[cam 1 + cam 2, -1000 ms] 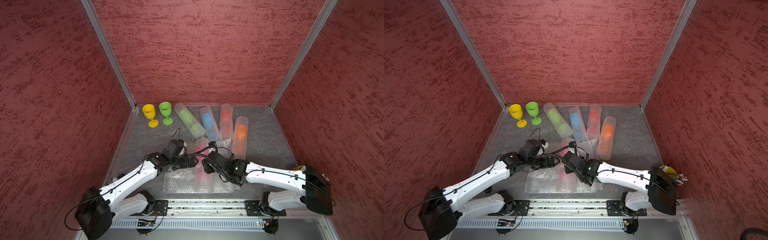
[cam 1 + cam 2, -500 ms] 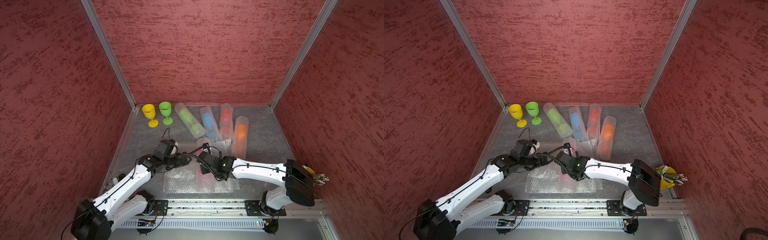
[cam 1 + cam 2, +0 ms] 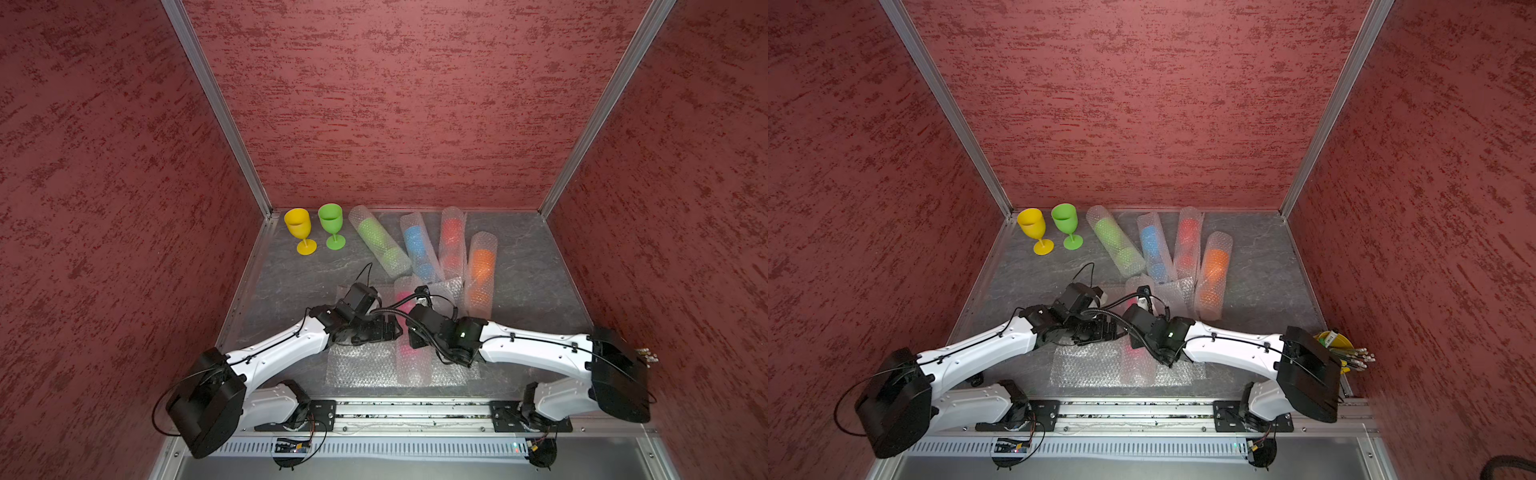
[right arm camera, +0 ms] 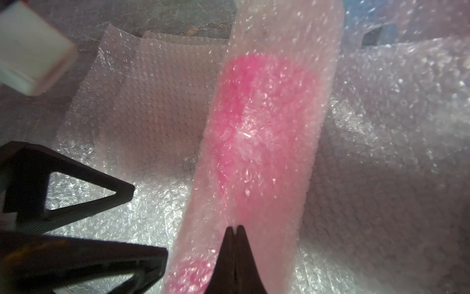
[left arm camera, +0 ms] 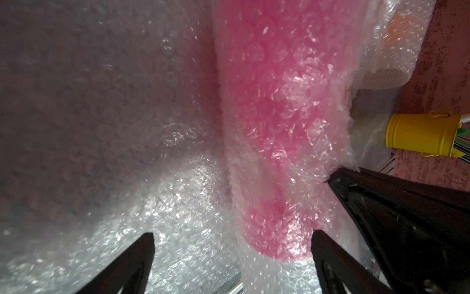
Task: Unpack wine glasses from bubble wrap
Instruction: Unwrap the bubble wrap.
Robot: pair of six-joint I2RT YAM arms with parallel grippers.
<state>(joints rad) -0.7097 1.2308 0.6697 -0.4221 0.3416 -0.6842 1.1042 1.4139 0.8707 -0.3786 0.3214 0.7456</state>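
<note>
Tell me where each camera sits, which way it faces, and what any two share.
Top views: above the front rail, looking down toward the back wall; left arm and right arm show.
Left wrist: on the left arm, looking along the open left tool at the wrapped pink goblet; right tool tip intrudes.
Right wrist: on the right arm, past its shut tool at that goblet; left tool fingers show.
Shared: both wrists see the goblet.

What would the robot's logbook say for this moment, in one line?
task: unwrap pink glass | right gripper: shut, tips at its bubble wrap | left gripper: open beside it | unwrapped: yellow glass, green glass
</note>
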